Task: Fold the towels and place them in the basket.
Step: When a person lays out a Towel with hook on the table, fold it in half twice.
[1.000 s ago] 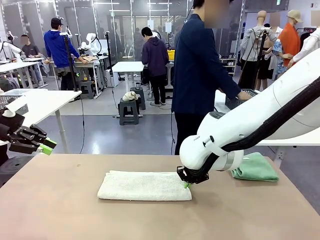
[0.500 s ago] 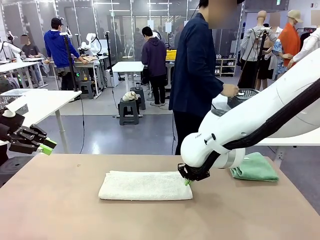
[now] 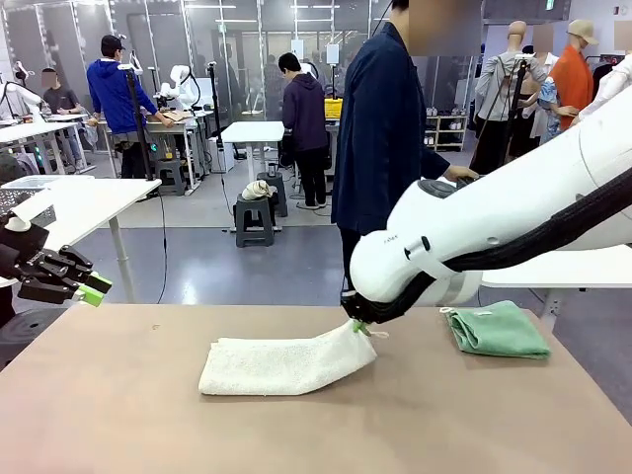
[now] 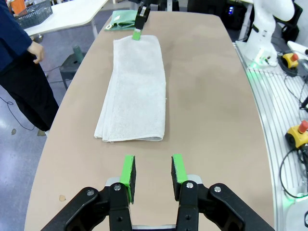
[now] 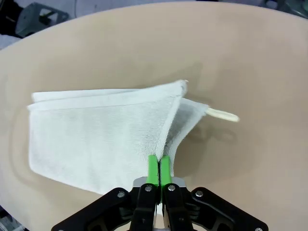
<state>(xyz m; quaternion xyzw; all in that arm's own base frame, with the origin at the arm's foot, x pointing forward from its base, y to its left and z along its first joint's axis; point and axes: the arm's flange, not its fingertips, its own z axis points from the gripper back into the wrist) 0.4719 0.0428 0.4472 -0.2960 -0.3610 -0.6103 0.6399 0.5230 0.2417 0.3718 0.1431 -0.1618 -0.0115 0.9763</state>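
Note:
The cream-white towel (image 3: 281, 365) lies folded lengthwise across the middle of the table. My right gripper (image 3: 360, 328) is shut on its right end and holds that end lifted off the table. In the right wrist view the pinched edge sits between the pads (image 5: 159, 166), and the towel (image 5: 96, 134) hangs down with its corner loop (image 5: 221, 114) sticking out. The mint green towel (image 3: 497, 329) lies folded at the far right. My left gripper (image 3: 94, 288) hovers open beyond the table's left end, nothing between its jaws (image 4: 153, 172). The dark grey basket (image 4: 36, 10) stands on a white side table.
A person in a dark jacket (image 3: 385, 148) stands at the far side, turned away, one hand (image 3: 459, 175) reaching toward the side table behind my right arm. Bare tabletop (image 3: 128, 425) surrounds the towel in front and to the left.
My right gripper has risen and shifted slightly left, lifting the cream towel's right end off the table. The person's hand moved at the side table. The left arm stayed still.

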